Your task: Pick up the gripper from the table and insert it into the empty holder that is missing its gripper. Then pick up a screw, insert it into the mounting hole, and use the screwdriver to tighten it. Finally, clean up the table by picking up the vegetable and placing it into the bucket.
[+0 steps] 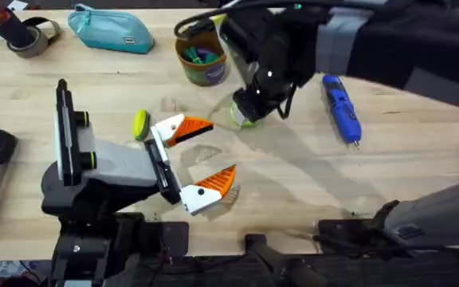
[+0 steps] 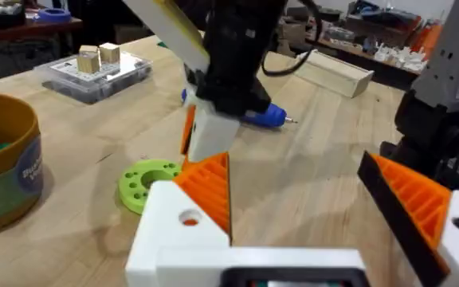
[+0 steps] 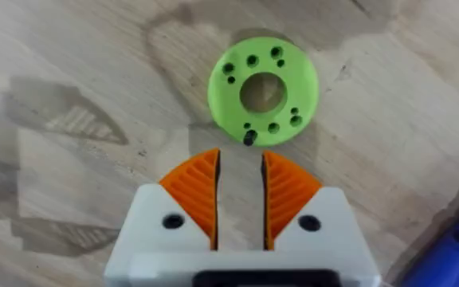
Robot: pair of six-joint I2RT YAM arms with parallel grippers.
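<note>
A pale wooden table, two arms out over it.
The right gripper, fingers slightly apart, hangs just above a green ring; the screwdriver lies nearby. The left gripper gapes empty; the bucket stands behind.

Your blue screwdriver lies flat on the table at the right, its metal bit pointing toward you. The tan bucket with its green band stands upright at the far middle, with colourful things inside
</note>
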